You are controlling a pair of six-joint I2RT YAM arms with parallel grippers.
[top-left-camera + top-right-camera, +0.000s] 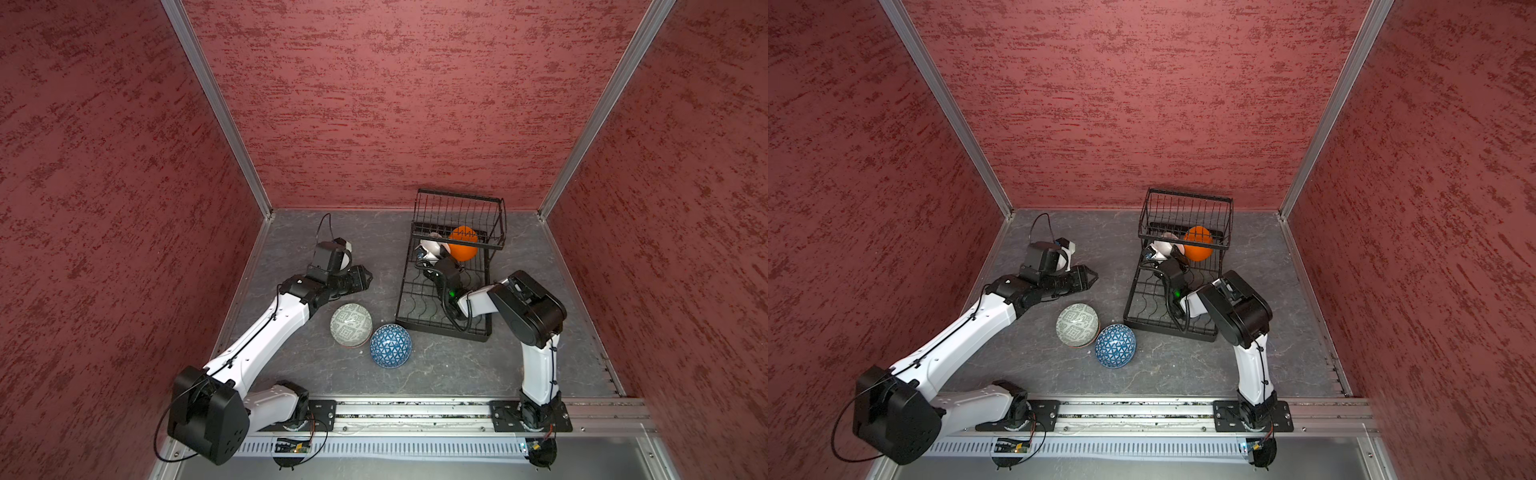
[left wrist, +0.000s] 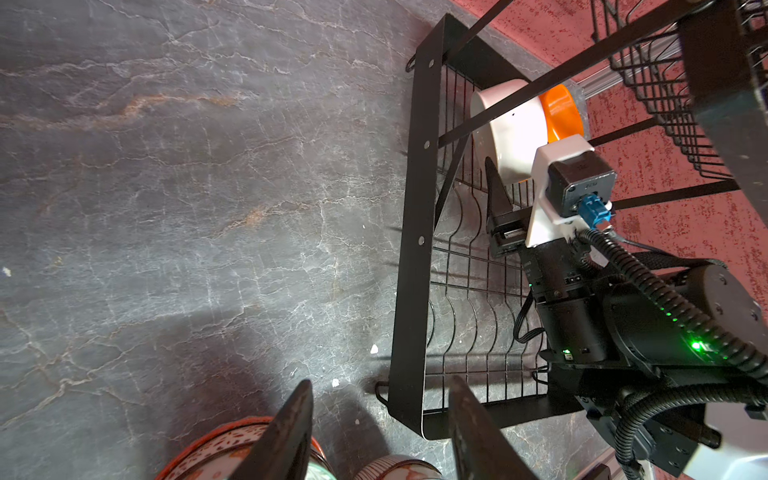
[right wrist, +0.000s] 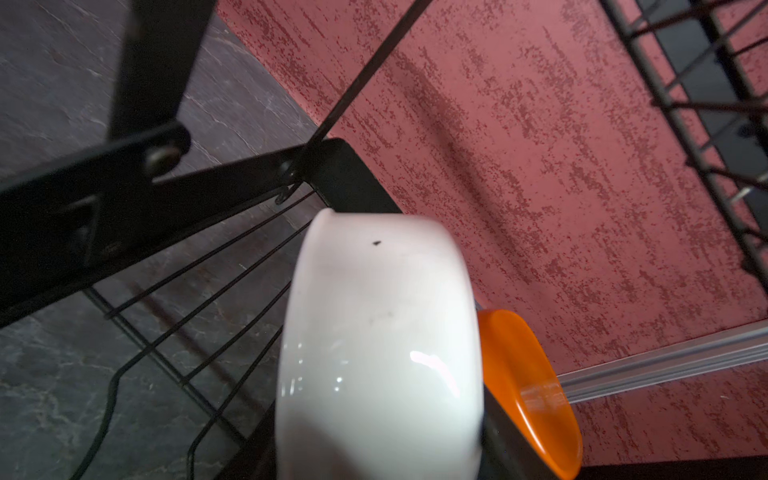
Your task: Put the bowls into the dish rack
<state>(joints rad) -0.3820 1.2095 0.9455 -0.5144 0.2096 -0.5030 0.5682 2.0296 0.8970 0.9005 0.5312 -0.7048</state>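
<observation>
The right gripper [image 1: 436, 255] sits inside the dish rack [image 1: 440, 331], its jaws clamped on the white bowl [image 1: 433, 244]. In the left wrist view one dark finger [image 2: 496, 187] lies against the bowl's side; the other is hidden. The white bowl stands on edge on the rack's wire base, at 12 o'clock from this gripper in both top views. The orange bowl [image 1: 463, 245], also on edge, stands just beside it at 2 o'clock, under the raised basket tier at the rack's far end.

The left gripper [image 1: 362, 277] hangs above the table [image 1: 457, 370] with its jaws apart and nothing between them. The rack lies at 3 o'clock from it, apart. The grey-green bowl [image 1: 351, 325] stands upright on the table at 6 o'clock from that gripper. The blue bowl [image 1: 390, 346], also upright, lies at 5 o'clock, right against the grey-green one.

The print on the right arm's wrist camera [image 2: 582, 178] is too small to read.
</observation>
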